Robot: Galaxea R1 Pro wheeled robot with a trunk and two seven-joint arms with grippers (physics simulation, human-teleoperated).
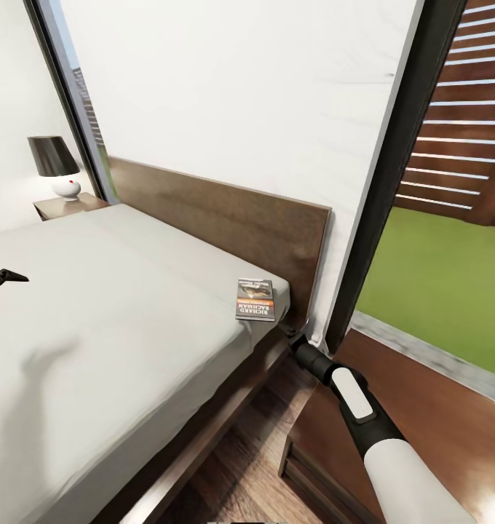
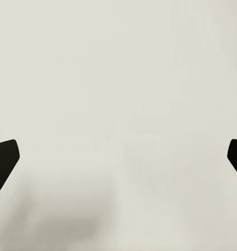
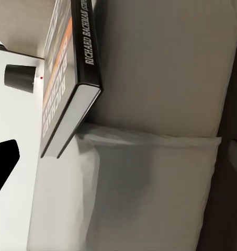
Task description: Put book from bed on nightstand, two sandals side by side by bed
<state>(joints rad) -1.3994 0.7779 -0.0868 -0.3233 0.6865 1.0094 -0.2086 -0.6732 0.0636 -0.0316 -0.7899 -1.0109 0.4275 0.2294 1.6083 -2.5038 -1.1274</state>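
The book (image 1: 255, 300), dark-covered with an orange band, lies flat on the bed's pale mattress (image 1: 116, 306), at the corner by the headboard (image 1: 226, 218). My right gripper (image 1: 297, 338) sits low beside that bed corner, just off the mattress edge. In the right wrist view the book (image 3: 71, 68) is close ahead, its spine reading RICHARD BACHMAN. One black fingertip (image 3: 4, 159) stands wide of it, touching nothing, so this gripper is open. My left gripper (image 1: 0, 287) hovers open over bare mattress (image 2: 118, 78). The sandals are out of view.
A glossy dark-brown nightstand (image 1: 429, 415) stands right beside my right arm, under a tall dark-framed window (image 1: 393, 160). The other nightstand (image 1: 62, 207), carrying a black-shaded lamp (image 1: 54, 164), is across the bed. A strip of wood floor (image 1: 240, 466) lies between bed and near nightstand.
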